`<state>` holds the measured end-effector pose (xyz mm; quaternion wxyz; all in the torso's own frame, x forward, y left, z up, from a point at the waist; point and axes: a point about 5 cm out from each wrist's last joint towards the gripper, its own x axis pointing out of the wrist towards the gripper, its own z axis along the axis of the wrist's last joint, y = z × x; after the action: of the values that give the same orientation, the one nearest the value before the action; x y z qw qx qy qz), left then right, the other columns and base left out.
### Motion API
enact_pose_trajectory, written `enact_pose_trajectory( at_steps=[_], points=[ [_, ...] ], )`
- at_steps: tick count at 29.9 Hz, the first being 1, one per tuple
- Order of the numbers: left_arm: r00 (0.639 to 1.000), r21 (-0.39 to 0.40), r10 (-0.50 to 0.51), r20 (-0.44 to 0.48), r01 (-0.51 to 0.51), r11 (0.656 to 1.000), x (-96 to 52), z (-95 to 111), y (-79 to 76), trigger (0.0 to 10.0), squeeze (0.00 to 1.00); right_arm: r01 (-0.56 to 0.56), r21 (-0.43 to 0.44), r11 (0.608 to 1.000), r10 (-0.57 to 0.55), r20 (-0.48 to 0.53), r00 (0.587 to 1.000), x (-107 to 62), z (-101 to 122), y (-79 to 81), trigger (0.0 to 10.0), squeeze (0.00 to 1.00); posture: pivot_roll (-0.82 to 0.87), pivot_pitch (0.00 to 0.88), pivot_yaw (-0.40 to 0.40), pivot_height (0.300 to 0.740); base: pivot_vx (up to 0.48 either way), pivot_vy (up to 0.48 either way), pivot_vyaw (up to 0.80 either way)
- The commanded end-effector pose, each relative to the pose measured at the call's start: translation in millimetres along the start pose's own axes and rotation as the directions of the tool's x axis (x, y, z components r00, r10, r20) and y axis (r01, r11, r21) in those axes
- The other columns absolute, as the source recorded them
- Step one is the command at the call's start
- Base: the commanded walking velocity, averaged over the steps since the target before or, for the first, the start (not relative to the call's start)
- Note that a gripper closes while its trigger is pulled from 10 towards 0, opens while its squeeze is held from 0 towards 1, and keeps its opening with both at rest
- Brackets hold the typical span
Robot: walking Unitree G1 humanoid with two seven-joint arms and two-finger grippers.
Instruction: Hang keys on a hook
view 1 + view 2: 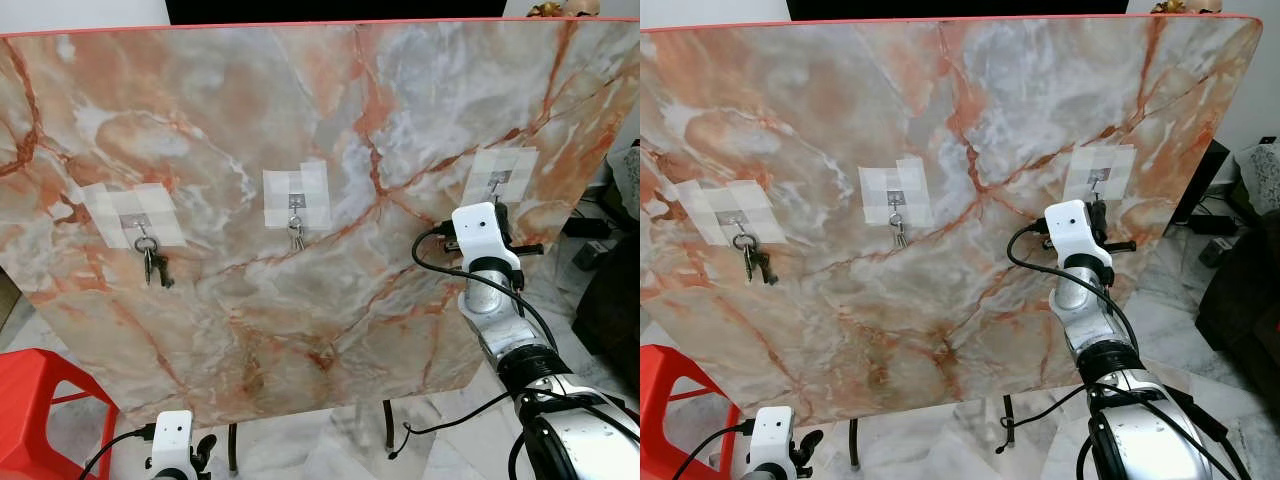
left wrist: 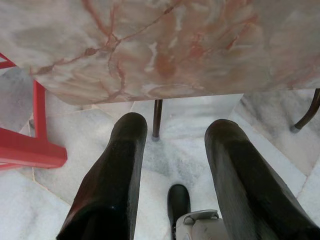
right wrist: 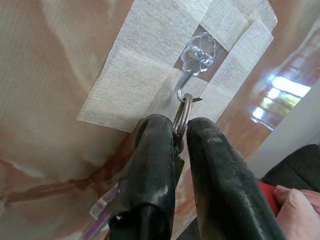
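key ring (image 3: 183, 114) looped on the right-hand hook (image 3: 190, 75), pinched between the right gripper (image 3: 181, 134) fingers.

hook fixed under pale tape (image 3: 150, 75) on the upright marble-patterned board (image 1: 300, 120), right arm (image 1: 492, 300) raised to it. two more taped hooks further left on the board: a dark key bunch (image 1: 152, 262) hanging from the leftmost, a smaller set of keys (image 1: 296, 234) from the middle one. left gripper (image 2: 175, 165) low by the board's lower edge, fingers spread apart and empty, over pale marble floor (image 2: 180, 120). red stool (image 1: 35, 400) at the left, thin metal legs (image 2: 157, 118) beneath the board.
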<state>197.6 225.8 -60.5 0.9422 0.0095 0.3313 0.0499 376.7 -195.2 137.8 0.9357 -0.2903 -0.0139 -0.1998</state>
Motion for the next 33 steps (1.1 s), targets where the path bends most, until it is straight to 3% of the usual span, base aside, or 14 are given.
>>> enact_pose_trajectory(
  at_steps=[1, 5, 15, 16, 17, 18, 22, 24, 25, 27, 29, 30, 33],
  points=[
    [1.0, -0.005, 0.003, 0.007, -0.003, 1.0, 0.3, 1, -0.8, 10.0, 0.0, 0.02, 0.03, 0.999, -0.02, 0.024, 1.0, 2.4, 8, -2.3, 10.0, 0.8, 0.09, 0.0, -0.052, 0.74, 0.0, 0.0, 0.0],
    [1.0, -0.004, -0.001, 0.01, 0.001, 1.0, 0.6, 2, -1.6, 10.0, 0.0, 0.023, 0.039, 0.999, -0.024, 0.031, 0.999, 1.8, 9, -1.8, 10.0, 0.76, 0.1, 0.0, -0.053, 0.74, 0.0, 0.0, 0.0],
    [1.0, -0.004, -0.001, 0.006, 0.001, 1.0, 0.5, 1, -1.8, 10.0, 0.0, -0.004, 0.177, 0.984, -0.007, 0.061, 0.998, -6.0, 13, 6.0, 10.0, 0.77, 0.09, 0.0, -0.054, 0.74, 0.0, 0.0, 0.0],
    [1.0, -0.004, -0.001, 0.006, 0.001, 1.0, 0.6, 1, -2.1, 10.0, 0.0, -0.003, 0.188, 0.982, -0.01, 0.069, 0.998, -7.2, 13, 6.5, 10.0, 0.66, 0.09, 0.0, -0.054, 0.74, 0.0, 0.0, 0.0],
    [1.0, -0.005, -0.001, 0.006, 0.001, 1.0, 0.6, 1, -2.2, 10.0, 0.0, -0.003, 0.19, 0.982, -0.011, 0.074, 0.997, -8.5, 14, 7.1, 10.0, 0.66, 0.09, 0.0, -0.054, 0.74, 0.0, 0.0, 0.0],
    [1.0, -0.005, -0.002, 0.004, 0.002, 1.0, 0.4, 0, -2.4, 10.0, 0.0, -0.006, 0.2, 0.98, -0.009, 0.073, 0.997, -11.3, 12, 8.8, 10.0, 0.04, 0.09, 0.0, -0.054, 0.74, 0.0, 0.0, 0.0],
    [1.0, -0.006, -0.003, 0.001, 0.003, 1.0, 0.1, -1, -3.4, 10.0, 0.0, -0.022, 0.228, 0.973, 0.009, 0.056, 0.998, -19.8, 6, 12.9, 10.0, 0.0, 0.09, 0.0, -0.058, 0.74, 0.0, 0.0, 0.0],
    [1.0, -0.007, -0.001, 0.0, 0.001, 1.0, 0.1, -1, -3.0, 10.0, 0.0, -0.057, 0.339, 0.939, 0.077, -0.046, 0.996, -35.5, -15, 22.5, 10.0, 0.0, 0.09, 0.0, -0.059, 0.74, 0.0, 0.0, 0.0],
    [1.0, -0.005, -0.001, -0.002, 0.001, 1.0, -0.1, -1, -2.5, 10.0, 0.0, -0.077, 0.446, 0.892, 0.151, -0.134, 0.979, -46.8, -30, 32.3, 10.0, 0.0, 0.09, 0.0, -0.059, 0.74, 0.0, 0.0, 0.0],
    [1.0, -0.005, 0.0, -0.003, 0.0, 1.0, -0.1, -1, -2.5, 10.0, 0.0, -0.076, 0.529, 0.845, 0.231, -0.233, 0.945, -60.0, -48, 43.1, 10.0, 0.0, 0.08, 0.0, -0.058, 0.74, 0.0, 0.0, 0.0],
    [1.0, -0.002, 0.002, -0.005, -0.002, 1.0, 0.3, -1, -2.9, 10.0, 0.0, -0.087, 0.538, 0.838, 0.312, -0.343, 0.886, -80.2, -76, 52.5, 10.0, 0.0, 0.08, 0.0, -0.06, 0.74, 0.0, 0.0, 0.0],
    [1.0, -0.001, 0.005, -0.006, -0.005, 1.0, 0.5, 0, -1.6, 10.0, 0.0, -0.111, 0.52, 0.847, 0.369, -0.424, 0.827, -97.6, -99, 57.5, 10.0, 0.0, 0.08, 0.0, -0.056, 0.74, 0.0, 0.0, 0.0],
    [1.0, 0.0, 0.007, -0.008, -0.007, 1.0, 0.4, 0, -0.4, 10.0, 0.0, -0.117, 0.549, 0.827, 0.437, -0.499, 0.748, -116.6, -121, 61.8, 10.0, 0.0, 0.07, 0.0, -0.055, 0.74, 0.0, 0.0, 0.0]
  ],
)
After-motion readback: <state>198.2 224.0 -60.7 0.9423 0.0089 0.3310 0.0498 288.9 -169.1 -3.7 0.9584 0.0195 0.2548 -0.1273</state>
